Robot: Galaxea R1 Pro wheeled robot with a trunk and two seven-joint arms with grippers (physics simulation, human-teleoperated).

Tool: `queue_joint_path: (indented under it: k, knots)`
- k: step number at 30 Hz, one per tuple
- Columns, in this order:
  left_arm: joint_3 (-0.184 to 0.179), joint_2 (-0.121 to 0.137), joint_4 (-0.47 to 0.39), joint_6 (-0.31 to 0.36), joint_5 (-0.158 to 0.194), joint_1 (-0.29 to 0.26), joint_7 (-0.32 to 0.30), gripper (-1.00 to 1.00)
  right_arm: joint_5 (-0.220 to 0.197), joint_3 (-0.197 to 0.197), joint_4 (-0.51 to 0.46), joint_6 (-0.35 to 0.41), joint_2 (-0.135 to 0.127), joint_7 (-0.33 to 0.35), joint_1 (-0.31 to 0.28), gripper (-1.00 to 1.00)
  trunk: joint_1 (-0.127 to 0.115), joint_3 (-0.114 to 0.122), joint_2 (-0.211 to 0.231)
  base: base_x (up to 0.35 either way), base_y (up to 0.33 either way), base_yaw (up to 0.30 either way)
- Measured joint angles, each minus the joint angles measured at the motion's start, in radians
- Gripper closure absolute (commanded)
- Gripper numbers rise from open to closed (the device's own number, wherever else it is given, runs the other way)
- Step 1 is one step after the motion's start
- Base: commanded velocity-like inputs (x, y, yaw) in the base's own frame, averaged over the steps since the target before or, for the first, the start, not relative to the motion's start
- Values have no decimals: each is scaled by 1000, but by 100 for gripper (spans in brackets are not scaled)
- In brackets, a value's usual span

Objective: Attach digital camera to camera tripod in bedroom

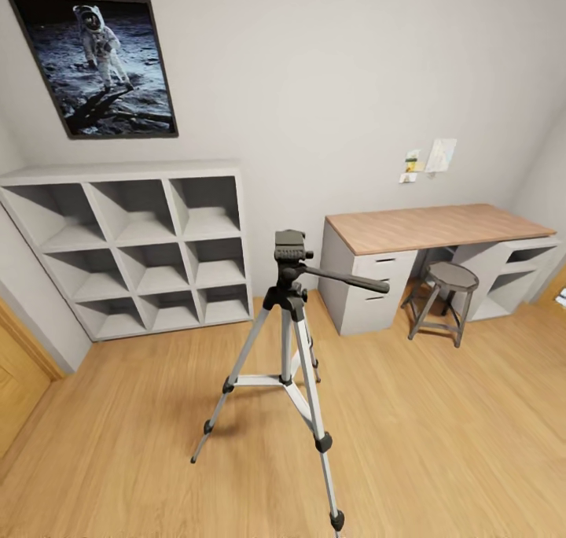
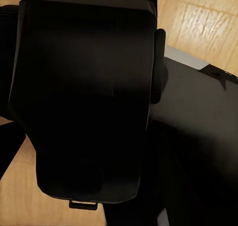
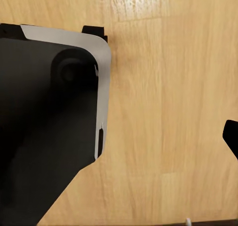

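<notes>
So going left to right across the head view: there's a wooden door [image 1: 20, 381] edge at the far left, a moon-landing poster [image 1: 94, 62] on the wall, and white cube shelves [image 1: 130, 247] under it, all compartments bare as far as I can see. Then the camera tripod [image 1: 287, 357] stands upright in the middle of the plank floor [image 1: 440, 444], legs spread, black head on top with the pan handle [image 1: 346, 277] sticking out toward the right. Past that is a worktop [image 1: 436, 227] with a wood top against the wall, a round stool [image 1: 448, 298] tucked at it, and a few notes [image 1: 428, 160] pinned above. Thing is, I can't spot the digital camera anywhere on the shelves, floor or worktop. The left wrist view is mostly a big dark boxy shape I can't identify, so it might be robot body or something held, no idea. The right wrist view shows a dark panel with a pale edge over the floor. For both the left pincer and the right pincer I honestly can't tell if they're released or clenched. Biggest risk I'd guess: rolling in closer and clipping one of those splayed legs or the handle, which could tip the whole tripod. Also, if the camera isn't actually in hand, heading to the tripod now is wasted travel.
</notes>
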Motion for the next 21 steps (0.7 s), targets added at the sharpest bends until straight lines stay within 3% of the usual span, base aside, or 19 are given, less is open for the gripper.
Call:
queue_joint_path:
  k: [21]
  knots:
    - [0,-1,0,0,0,0,0,100,0,0,0,0,1,0,0,-100,0,-34,0,0,0,0]
